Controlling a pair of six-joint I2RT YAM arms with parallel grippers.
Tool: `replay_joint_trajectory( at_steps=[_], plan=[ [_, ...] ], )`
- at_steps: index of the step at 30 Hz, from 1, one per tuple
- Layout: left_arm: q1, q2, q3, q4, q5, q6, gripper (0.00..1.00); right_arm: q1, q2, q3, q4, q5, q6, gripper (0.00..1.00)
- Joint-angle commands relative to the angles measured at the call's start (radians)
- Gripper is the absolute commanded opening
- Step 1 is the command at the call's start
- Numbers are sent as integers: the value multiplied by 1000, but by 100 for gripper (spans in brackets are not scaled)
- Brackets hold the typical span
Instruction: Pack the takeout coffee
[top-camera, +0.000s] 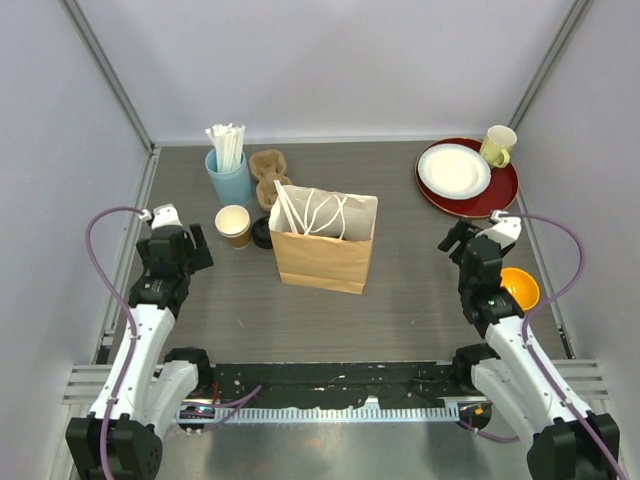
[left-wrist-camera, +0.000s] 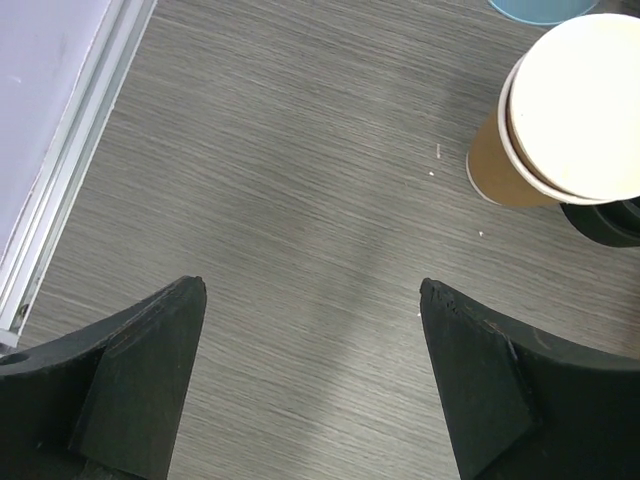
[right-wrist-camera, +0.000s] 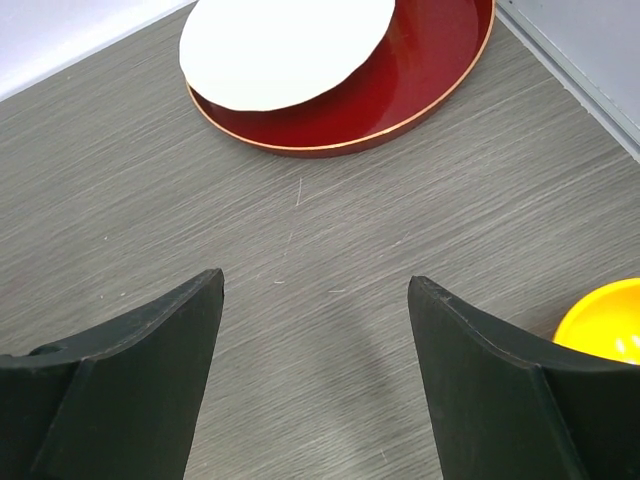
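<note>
Left of the bag (top-camera: 322, 248), we see two nested cups standing uncapped, a lid (top-camera: 262, 233) just beside them, likely awaiting capping. The left gripper (left-wrist-camera: 312, 290) and right gripper (right-wrist-camera: 315, 282) hang wide open, holding nothing.

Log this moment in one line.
left gripper open, empty | right gripper open, empty | two nested paper cups lidless, left of bag | black lid beside them
</note>
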Motion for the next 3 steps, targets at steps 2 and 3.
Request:
replay_joint_trajectory(
  at_steps=[2, 3],
  plan=[
    [2, -8, 10, 36, -76, -53, 92, -1, -43, -10, 15, 44, 22, 80],
    [2, -12, 13, 34, -85, -61, 93, -2, -47, -13, 12, 56, 28, 80]
  ],
)
